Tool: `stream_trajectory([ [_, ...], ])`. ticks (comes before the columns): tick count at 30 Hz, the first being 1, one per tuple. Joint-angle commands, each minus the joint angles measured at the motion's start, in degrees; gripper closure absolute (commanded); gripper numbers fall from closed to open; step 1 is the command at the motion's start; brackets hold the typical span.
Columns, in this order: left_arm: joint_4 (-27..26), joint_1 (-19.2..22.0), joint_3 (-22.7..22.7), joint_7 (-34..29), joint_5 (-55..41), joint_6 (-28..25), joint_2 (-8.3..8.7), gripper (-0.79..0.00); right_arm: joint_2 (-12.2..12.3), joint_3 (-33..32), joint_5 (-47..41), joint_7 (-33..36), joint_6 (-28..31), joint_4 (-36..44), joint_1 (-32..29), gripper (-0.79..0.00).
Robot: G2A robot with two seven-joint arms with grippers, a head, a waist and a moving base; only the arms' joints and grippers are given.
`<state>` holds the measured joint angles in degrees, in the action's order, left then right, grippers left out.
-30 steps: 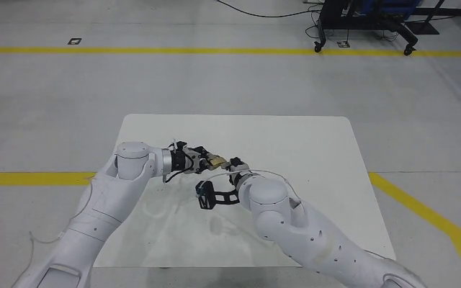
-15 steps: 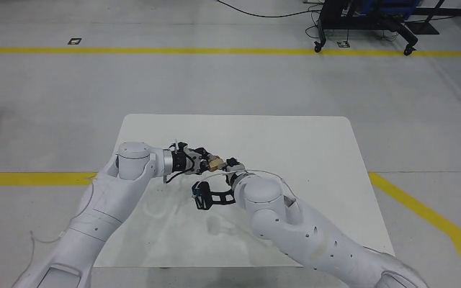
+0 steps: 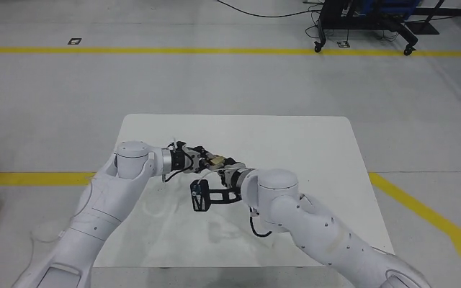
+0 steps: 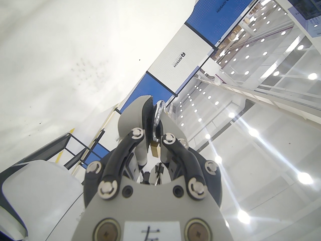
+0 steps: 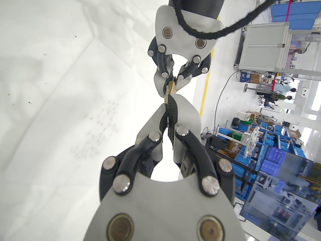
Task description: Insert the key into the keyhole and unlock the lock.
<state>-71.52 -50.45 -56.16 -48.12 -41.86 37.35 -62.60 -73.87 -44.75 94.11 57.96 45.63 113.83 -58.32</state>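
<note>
Room: grey workshop floor (image 3: pixel 216 86) with painted yellow lines; I stand facing a white, matte, flat counter (image 3: pixel 310 144).
Left end effector (image 4: pixel 156 116): held above the counter's middle, fingers pressed together on the lock. My reading is that it acts as a vice, keeping the keyhole facing the other arm.
Lock (image 5: pixel 171 86): small block, brass-coloured and hard-edged, with a bright silvery metal part showing between the fingers. It is clear of the counter.
Key (image 5: pixel 166 99): thin flat strip in a pale brass tone, lying in line with the lock, its tip at the lock's face. How deep it sits I cannot tell.
Right end effector (image 5: pixel 170 104): pinching the key's head between ribbed black pads, fingertip to fingertip with the left one. The grip looks meant for pushing and then twisting.
Stage, as judged: insertion under way; the turn is not yet evident.
</note>
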Motion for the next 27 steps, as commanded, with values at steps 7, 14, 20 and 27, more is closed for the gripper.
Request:
stream_trajectory([
  [7, -0.1, -0.8, -2.2, 0.1, -3.4, -1.9, 0.06, 0.0, 0.4, -2.0, -0.1, -0.1, 0.1, 1.1, -0.8, 0.0],
  [14, -2.7, -2.7, -4.3, 0.4, -3.7, -9.0, 0.28, 0.0, 1.2, -9.5, -9.1, -10.7, -5.7, -1.5, -6.1, 0.0],
  [20, -4.1, -4.3, -5.4, -1.2, -4.6, -10.8, 0.46, 0.0, 2.0, -13.7, -11.7, -16.1, -8.9, -2.7, -11.1, 0.0],
  [27, -2.9, -4.1, -6.1, -5.3, -9.4, -9.2, 0.25, 0.0, 2.0, -13.8, -12.1, -16.5, -9.3, -2.7, -11.2, 0.0],
])
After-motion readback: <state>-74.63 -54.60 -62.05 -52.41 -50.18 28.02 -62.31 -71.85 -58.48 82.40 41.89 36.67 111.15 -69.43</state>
